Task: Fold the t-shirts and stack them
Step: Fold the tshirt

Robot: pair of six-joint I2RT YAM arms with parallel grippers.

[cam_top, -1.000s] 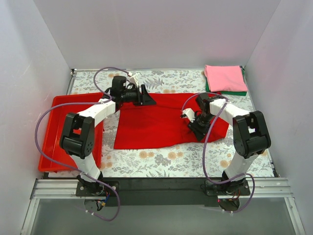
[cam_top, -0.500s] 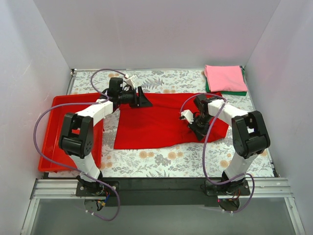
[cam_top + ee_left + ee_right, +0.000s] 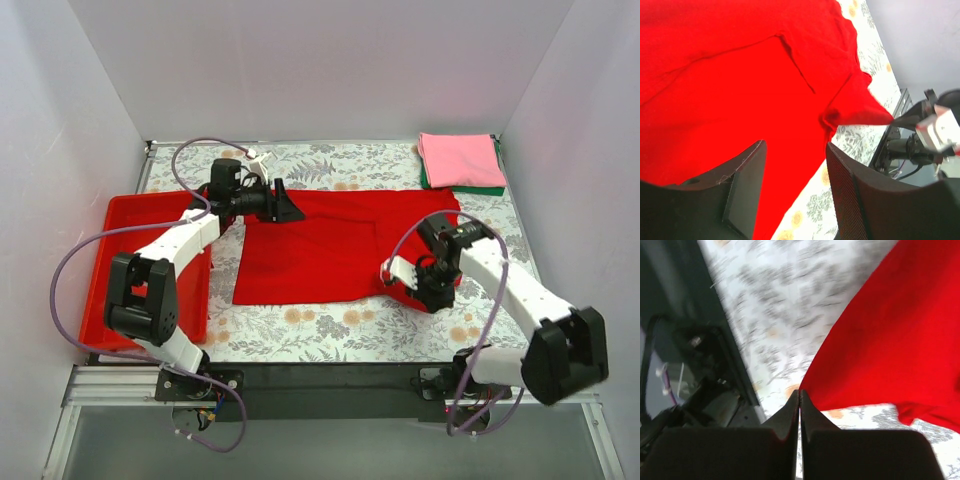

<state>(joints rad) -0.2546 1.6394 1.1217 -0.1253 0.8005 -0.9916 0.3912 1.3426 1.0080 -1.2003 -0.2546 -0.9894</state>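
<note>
— Red t-shirt [image 3: 320, 250] first, from the top view: where does it lie?
— Spread flat in the middle of the flowered table [image 3: 330, 325]. The left gripper [image 3: 287, 207] is at its far left edge and the right gripper [image 3: 432, 290] is at its near right corner. The pink t-shirt [image 3: 460, 158] lies folded on the dark green t-shirt [image 3: 470, 189] in the far right corner. The red tray [image 3: 105, 290] sits to the left of the red shirt.
— And the left wrist view?
— The left gripper [image 3: 795, 147] has its fingers [image 3: 742, 185] about half open, with nothing between them. The red t-shirt [image 3: 730, 85] fills the view beyond. At the right, one corner of it is drawn out to a point that ends at the right gripper [image 3: 897, 119].
— The right wrist view?
— The right gripper [image 3: 799, 392] is clenched, its fingers [image 3: 785, 425] pressed together. The corner of the red t-shirt [image 3: 890, 340] is nipped at their tips, and the table [image 3: 775, 310] is blurred behind.
</note>
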